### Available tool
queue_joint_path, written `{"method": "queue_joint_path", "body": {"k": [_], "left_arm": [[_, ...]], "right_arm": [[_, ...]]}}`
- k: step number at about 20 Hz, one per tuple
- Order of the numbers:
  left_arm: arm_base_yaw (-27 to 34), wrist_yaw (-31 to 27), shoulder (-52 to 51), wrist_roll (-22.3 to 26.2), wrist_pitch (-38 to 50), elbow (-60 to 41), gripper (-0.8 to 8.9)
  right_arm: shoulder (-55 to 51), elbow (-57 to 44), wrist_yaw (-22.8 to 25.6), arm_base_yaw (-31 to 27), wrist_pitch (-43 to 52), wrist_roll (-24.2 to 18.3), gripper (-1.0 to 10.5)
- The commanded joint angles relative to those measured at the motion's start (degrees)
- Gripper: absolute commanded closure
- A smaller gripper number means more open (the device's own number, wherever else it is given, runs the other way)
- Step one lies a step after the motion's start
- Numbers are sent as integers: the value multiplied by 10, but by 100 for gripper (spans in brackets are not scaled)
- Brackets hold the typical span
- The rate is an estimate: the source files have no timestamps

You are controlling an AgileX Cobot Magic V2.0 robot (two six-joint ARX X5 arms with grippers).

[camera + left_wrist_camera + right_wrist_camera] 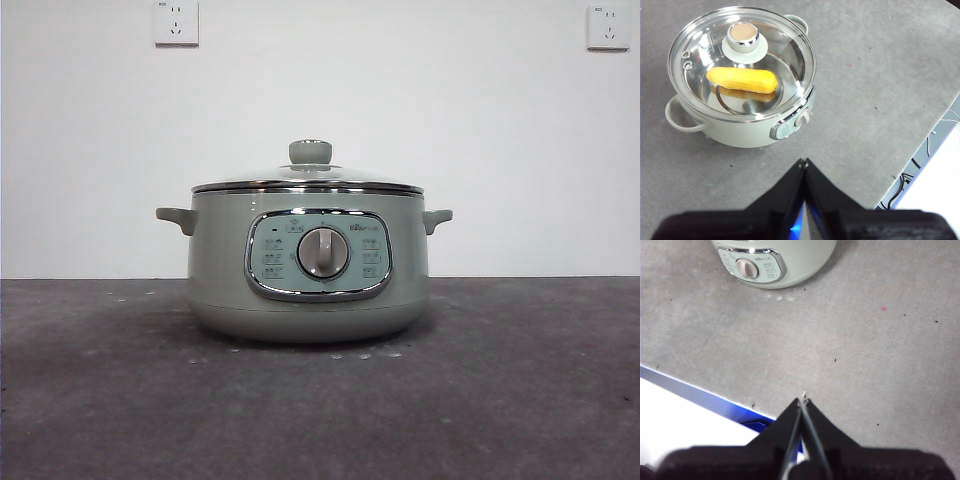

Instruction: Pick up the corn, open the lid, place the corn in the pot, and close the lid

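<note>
Both grippers, left gripper (805, 161) and right gripper (803, 401), pinched together empty; corn (742, 80) lies crosswise under lid (744, 65) in pot (747, 132), upper left of frame.

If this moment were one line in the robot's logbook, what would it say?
corn: inside pot | lid: on pot | left gripper: shut, empty | right gripper: shut, empty

both arms hang back above the table, the left gripper (804, 162) with its two black jaws pressed together at the tips, the right gripper (802, 401) closed likewise, neither holding anything.
</note>
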Motion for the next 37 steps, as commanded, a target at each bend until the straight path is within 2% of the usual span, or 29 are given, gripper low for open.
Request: {"method": "queue_joint_path", "body": {"k": [1,4,6,8,10,11,14,17,21,25,30,35,37], "left_arm": [[2,1,1,-1,6,-1,817],[8,-10,0,23,54,-2,817],[42,-16,-16,60,135,-7,817],[78,6,-52,63,239,-46,817],[109,57,-110,62,382,-149,817],[125,64,-142,61,444,-209,817],[182,57,-234,61,583,-389,817],[228,28,-321,62,657,-548,817],[268,-31,-419,63,675,-690,817],[276,-37,-519,58,674,-786,817],[276,-48,-605,11,675,-894,817],[284,-50,-655,-2,589,-906,817],[284,-35,-654,-29,590,-906,817]], "right_arm": [[-1,-5,1,0,-14,7,945],[-1,-5,1,0,-14,7,945],[-1,-5,0,0,-14,7,945],[-1,-5,1,0,-14,7,945],[-1,-5,1,0,-14,7,945],[-1,-5,1,0,-14,7,945],[-1,-5,1,0,-14,7,945],[-1,-5,1,0,-14,7,945],[0,-5,1,0,-14,7,945],[0,-5,1,0,-14,7,945],[0,-5,1,0,-14,7,945],[0,-5,1,0,-14,7,945],[0,-5,1,0,-14,7,945]]}}
